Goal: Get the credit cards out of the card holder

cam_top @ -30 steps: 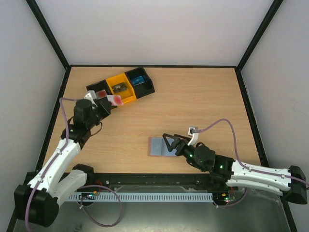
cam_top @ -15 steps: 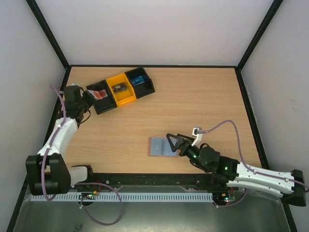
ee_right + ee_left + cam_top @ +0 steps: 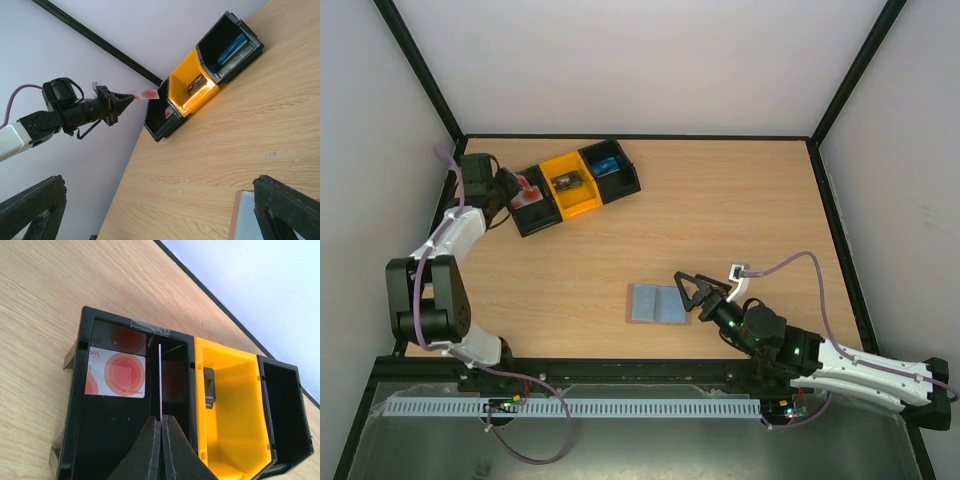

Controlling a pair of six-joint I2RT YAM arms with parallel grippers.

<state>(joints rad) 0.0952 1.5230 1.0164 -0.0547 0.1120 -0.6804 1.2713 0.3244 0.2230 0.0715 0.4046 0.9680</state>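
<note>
Bright, even light gives soft, faint shadows on the table; all three views are sharp.

- This is a robotics lab cell: two arms, one on the left and one on the right, are bolted at the near edge of a wooden table.
- Plain white walls close off the far, left and right edges.
- Black frame bars rise from the far corners.
- A slotted cable duct runs along the near edge by the arm bases.
- Grey-purple cables loop loosely beside each arm.
- A row of small black and yellow bins sits near the far left corner.
</note>
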